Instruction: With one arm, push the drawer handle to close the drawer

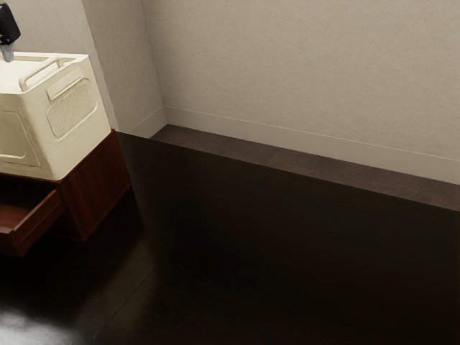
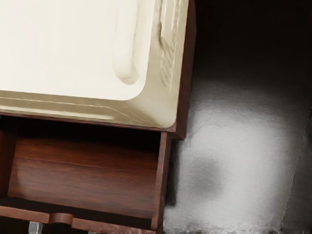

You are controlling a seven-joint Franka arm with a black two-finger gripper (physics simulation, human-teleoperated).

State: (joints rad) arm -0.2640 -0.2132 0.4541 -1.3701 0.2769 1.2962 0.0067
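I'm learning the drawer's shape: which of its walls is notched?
The front wall, farthest from the cabinet: its edge dips in a curve; the side walls run straight.

The box [image 1: 68,147] is cream, the drawer [image 2: 87,183] reddish-brown with wood grain, the tabletop [image 1: 287,266] black, the wall [image 1: 302,72] beige.

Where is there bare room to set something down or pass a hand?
The dark surface beside the wooden cabinet, toward the exterior view's right, is bare. So is the visible floor of the open drawer, between its sides and notched front. Crowded: the cabinet's top, largely covered by the cream box, the gripper above.
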